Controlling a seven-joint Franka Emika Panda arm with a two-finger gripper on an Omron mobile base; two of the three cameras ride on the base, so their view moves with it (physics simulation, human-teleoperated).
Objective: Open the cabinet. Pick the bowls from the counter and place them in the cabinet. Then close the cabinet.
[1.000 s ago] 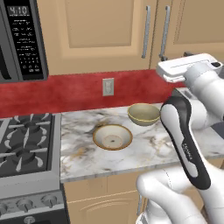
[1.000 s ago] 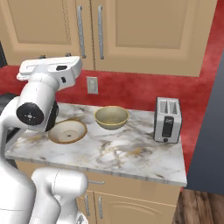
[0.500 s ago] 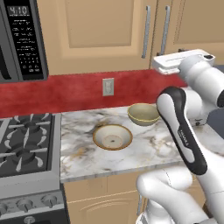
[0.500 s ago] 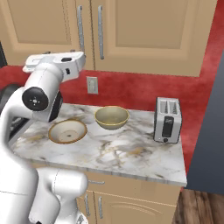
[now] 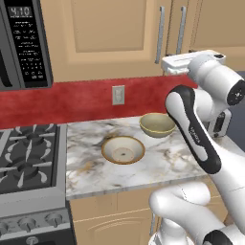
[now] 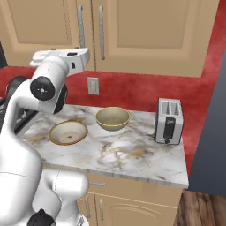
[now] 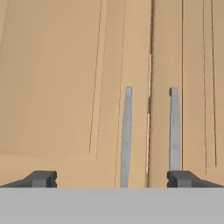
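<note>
At the top of the hand view the cabinet (image 7: 109,65) was seen shut, its two handles (image 7: 126,135) between the tips of the claw (image 7: 112,179) — spread wide, nothing held. Both bowls (image 5: 123,150) were left mid-frame on the counter (image 5: 162,167).

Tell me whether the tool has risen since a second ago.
Yes. The tool has climbed past the wall outlet toward the cabinet handles.

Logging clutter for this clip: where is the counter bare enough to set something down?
Bare marble runs along the counter's front edge, and between the deeper bowl and the toaster. Both bowls crowd the back left, with the shallow bowl nearest the stove.
</note>
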